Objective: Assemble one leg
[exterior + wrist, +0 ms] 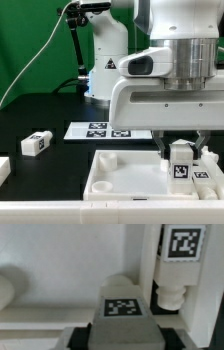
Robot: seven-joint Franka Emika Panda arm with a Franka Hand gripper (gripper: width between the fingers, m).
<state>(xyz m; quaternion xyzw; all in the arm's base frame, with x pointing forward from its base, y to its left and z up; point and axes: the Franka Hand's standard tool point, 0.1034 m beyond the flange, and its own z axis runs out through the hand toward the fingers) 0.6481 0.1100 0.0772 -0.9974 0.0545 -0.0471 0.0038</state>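
Observation:
My gripper (181, 150) is shut on a leg (181, 162), a white square-section block with a tag on its face, and holds it upright over the right end of the large white tray-like panel (120, 178). In the wrist view the held leg (122, 308) sits between the dark pads (82, 334) of my gripper (122, 335), over the panel (60, 263). A second leg (182, 258) lies close beside it, its threaded end (170, 294) pointing toward the gripper. That leg also shows in the exterior view (207, 174), just right of the held one.
Another loose leg (37, 143) lies on the black table at the exterior view's left, with a white part (3, 168) at the left edge. The marker board (105, 130) lies behind the panel. The arm's base (105, 60) stands at the back.

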